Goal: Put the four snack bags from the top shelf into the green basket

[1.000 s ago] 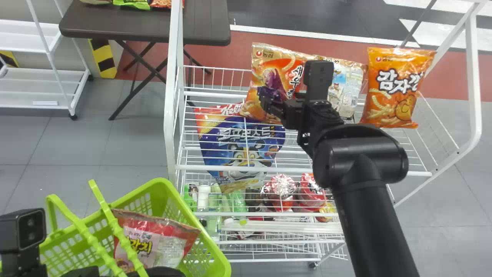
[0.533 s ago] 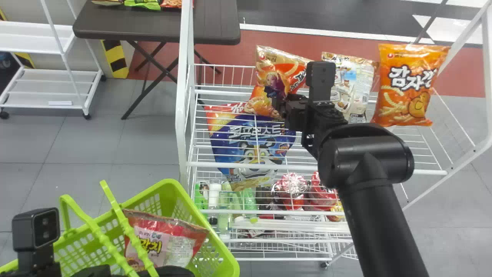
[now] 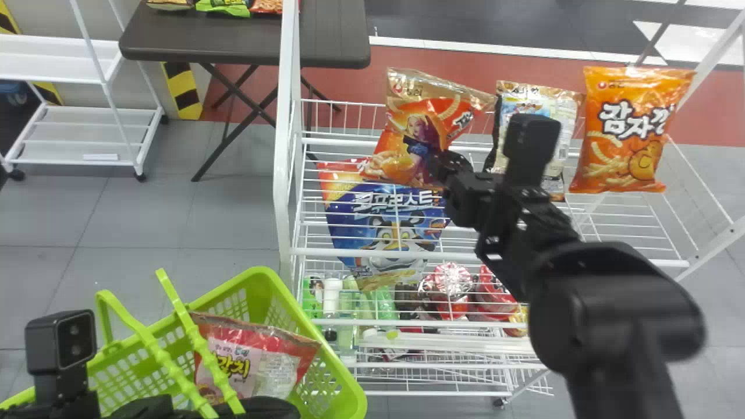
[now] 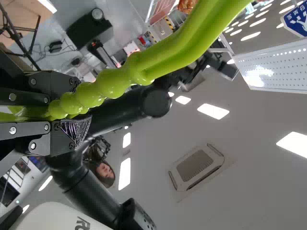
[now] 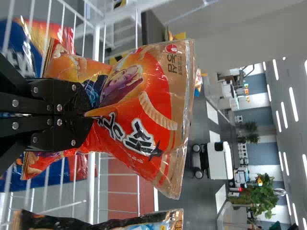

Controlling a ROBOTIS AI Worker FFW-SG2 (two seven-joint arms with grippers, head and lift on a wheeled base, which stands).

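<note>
Head view: the red-orange snack bag (image 3: 422,125) is at the upper left part of the wire rack (image 3: 283,145), in the grasp of the right gripper (image 3: 440,162). A blue snack bag (image 3: 349,224) lies at the rack's left part, a pale snack bag (image 3: 538,102) and an orange snack bag (image 3: 625,137) at its upper right. The green basket (image 3: 253,299) is just off the rack's near left corner, a pink-and-red snack bag (image 3: 268,364) inside. Left wrist view: the left gripper (image 4: 67,110) is clamped on the basket's handle (image 4: 115,86). Right wrist view: the fingers are pinched on the red-orange bag's lower part, its film creased there. Assessed handling: light, puffed, slick-skinned, contents brittle — hold the gathered film, moderate pressure. A harder squeeze could crush the snacks; a looser one could let the bag swivel.
</note>
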